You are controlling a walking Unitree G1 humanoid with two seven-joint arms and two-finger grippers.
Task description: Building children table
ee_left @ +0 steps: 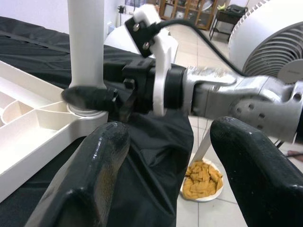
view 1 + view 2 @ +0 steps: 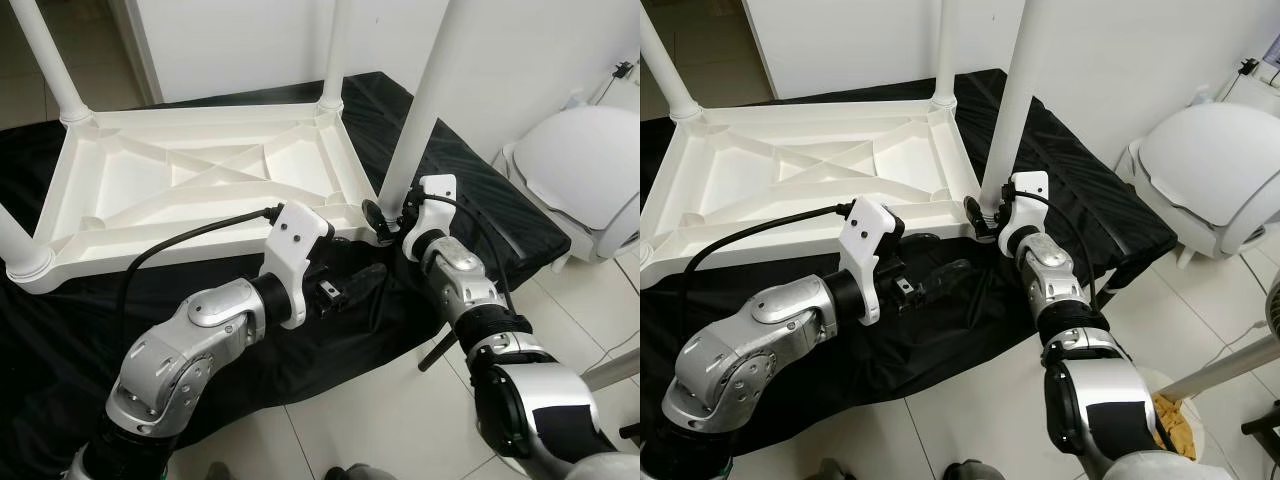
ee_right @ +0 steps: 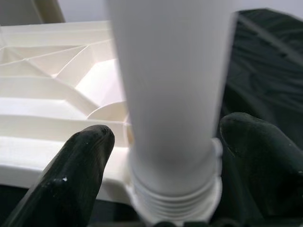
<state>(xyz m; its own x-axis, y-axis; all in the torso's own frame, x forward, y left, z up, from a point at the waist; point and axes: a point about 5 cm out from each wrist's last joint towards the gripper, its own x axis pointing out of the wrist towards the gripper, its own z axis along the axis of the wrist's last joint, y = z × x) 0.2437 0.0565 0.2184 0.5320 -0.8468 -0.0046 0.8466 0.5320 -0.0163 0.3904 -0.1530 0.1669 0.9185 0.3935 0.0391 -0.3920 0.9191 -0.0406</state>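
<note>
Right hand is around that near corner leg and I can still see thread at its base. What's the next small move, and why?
Probably close the right hand on the leg and twist it further into its socket. Its fingers straddle the leg without clearly gripping it, and screw threads are exposed above the tabletop. The left hand hovers open nearby.

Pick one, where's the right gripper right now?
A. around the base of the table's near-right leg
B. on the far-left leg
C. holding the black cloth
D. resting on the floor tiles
A: the right gripper has its black fingers on either side of the white leg just above the threaded socket at the corner of the upturned tabletop, not visibly clamped.
</note>
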